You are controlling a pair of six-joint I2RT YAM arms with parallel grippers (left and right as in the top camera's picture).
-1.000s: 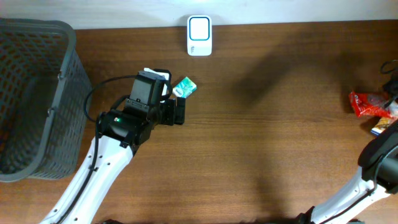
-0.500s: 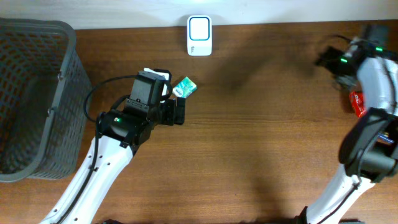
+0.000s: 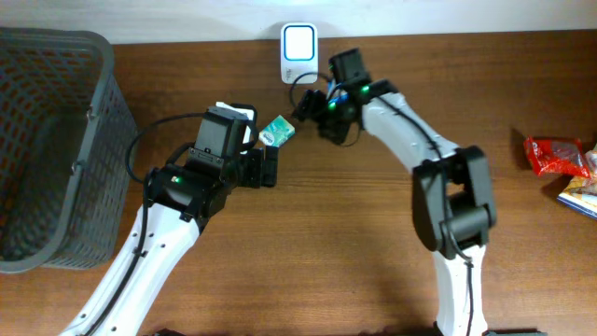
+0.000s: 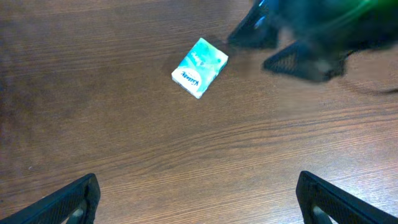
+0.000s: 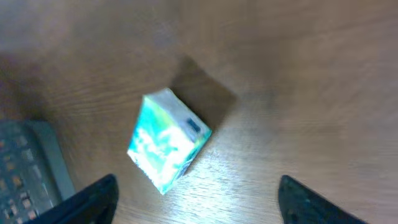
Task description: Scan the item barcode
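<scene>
Two arms: both reach over the brown table [image 3: 373, 233] toward one item.
Basket: a grey mesh basket [image 3: 47, 140] stands at the far left edge and plays no part in this step.
Left claw: the left claw [image 4: 199, 208] has its fingers spread wide with nothing between them. It hovers short of the item and does not touch it.
Packet: a small teal packet [image 3: 276, 132] lies flat on the table, turned at an angle. It sits between the two claws, apart from both, near the scanner but not in front of its window.
Scanner: a white scanner [image 3: 299, 53] stands at the rear edge of the table, behind the packet and slightly to its right.
Right claw: the right claw [image 3: 311, 105] is just beside the packet, on its right. Its fingers are apart and empty. The right wrist view shows the packet ahead of the fingertips, not yet between them.
Red wrapper: a red wrapper [image 3: 557, 156] lies at the far right, well apart from the work.
Step in hand: judged to be the approach for pickup, with nothing yet grasped or scanned.
Barcode: it cannot be located. A dark patch on one end of the packet may be it.
Next move: the right claw should straddle the packet across its narrow sides, close, lift, and turn the coded face to the scanner.
</scene>
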